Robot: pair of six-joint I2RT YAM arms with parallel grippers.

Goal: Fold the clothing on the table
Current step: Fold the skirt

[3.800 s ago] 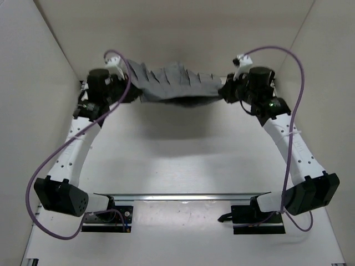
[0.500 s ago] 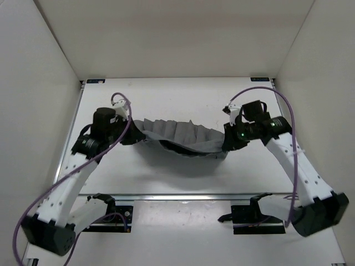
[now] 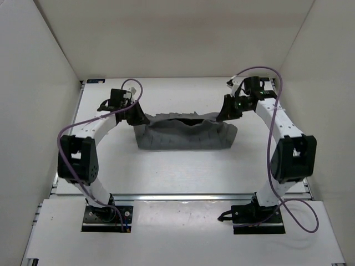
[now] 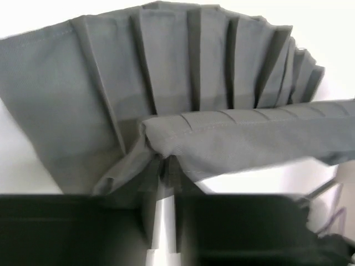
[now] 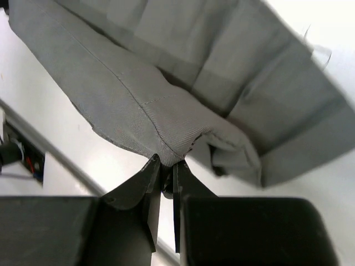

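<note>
On the table [image 3: 183,172], the grey pleated clothing [image 3: 183,136] lies folded double.

Dark grey pleated clothing [image 3: 183,137] lies doubled over, a band across the white table [image 3: 183,172].

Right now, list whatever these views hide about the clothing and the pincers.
- Top view: left pincer and right pincer tips, hidden behind their wrists and the clothing.
- Top view: the lower layer, covered by the fold.
- Left wrist view: the clothing's right end, blurred and cut by the frame.
</note>
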